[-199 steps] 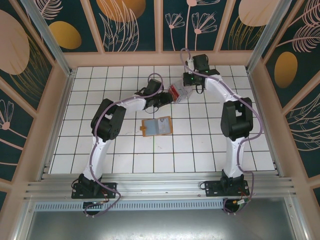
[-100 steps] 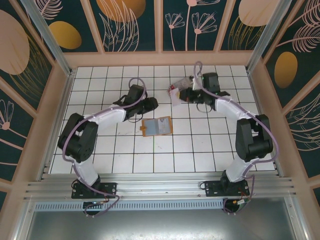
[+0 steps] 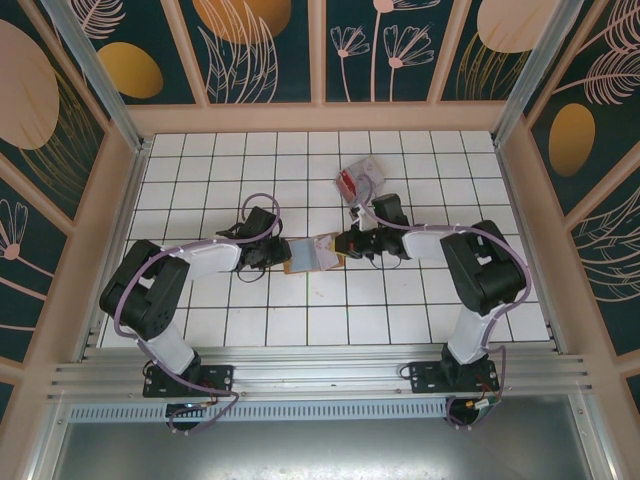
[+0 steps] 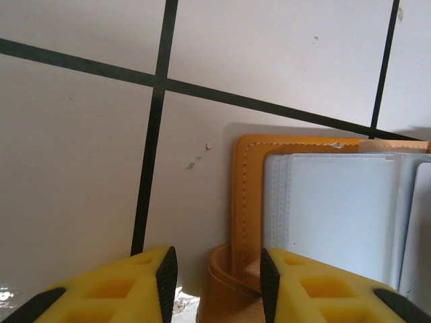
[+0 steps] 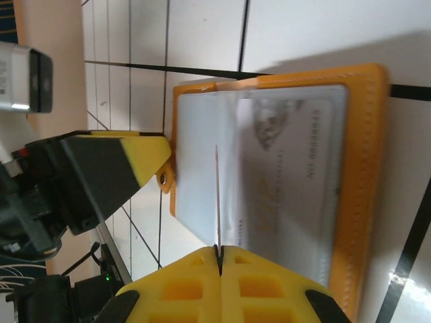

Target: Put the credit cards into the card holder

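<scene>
Right gripper [image 5: 219, 252]: yellow jaws are pressed together on a thin card [image 5: 217, 195], seen edge-on as a fine line, so its colour cannot be told. The card is held in front of the open inner face of a flat orange-tan wallet-like card holder [image 5: 367, 175].

Left gripper [image 4: 217, 261]: jaws are narrowly parted. The holder's left edge and a small orange loop lie between them. Bare tile is seen beside one finger, so no clamp is made out.

The holder is laid open near the middle of the white tiled table [image 3: 200, 180], between the two grippers. Farther back a clear plastic box [image 3: 362, 172] is noted, with a red card [image 3: 347, 183] inside. The table is enclosed by dark teal wall panels [image 3: 270, 50] painted with peach and gold leaves. An aluminium rail [image 3: 320, 372] is fixed along the near edge.

The holder's right part is cut off in the left wrist view. The rest of the box's contents are too small to be read.

A stitched orange border and pale grey sleeves are seen on the holder. A whitish card [image 5: 296, 168] with raised digits is tucked into one sleeve.
</scene>
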